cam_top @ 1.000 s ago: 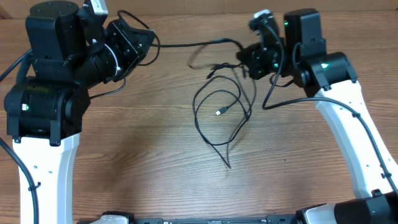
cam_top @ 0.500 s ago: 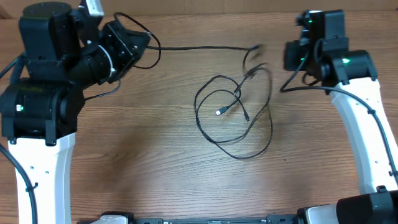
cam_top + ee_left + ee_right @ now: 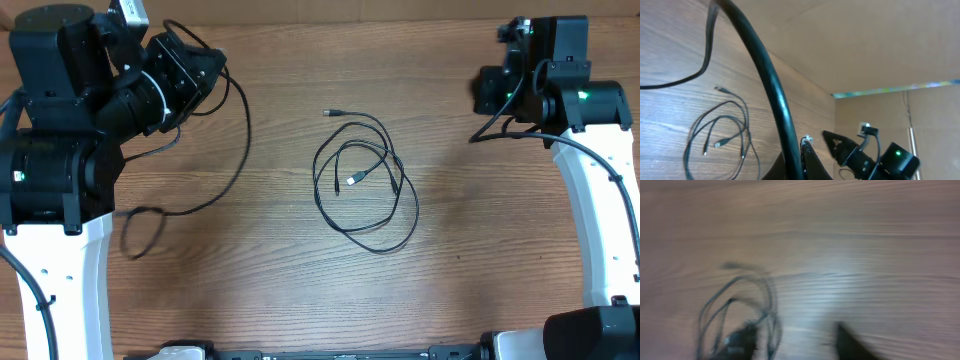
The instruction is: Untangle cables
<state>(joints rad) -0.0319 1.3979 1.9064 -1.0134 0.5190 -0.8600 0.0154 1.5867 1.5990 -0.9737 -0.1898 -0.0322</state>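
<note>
Overhead view: the left gripper (image 3: 213, 67), pressed together, pinches one cable (image 3: 247, 125) that trails away beneath it. The looped cables (image 3: 352, 180) lie well apart from both hands. Only the blurred right wrist view shows the right gripper (image 3: 796, 341) spread and empty, with the loops just ahead.

Black cables (image 3: 352, 180), brown wood-grain table (image 3: 260, 290)

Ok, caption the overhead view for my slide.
Left gripper holds one cable aside; a looped cable lies in the middle, right gripper apart from it.
</note>
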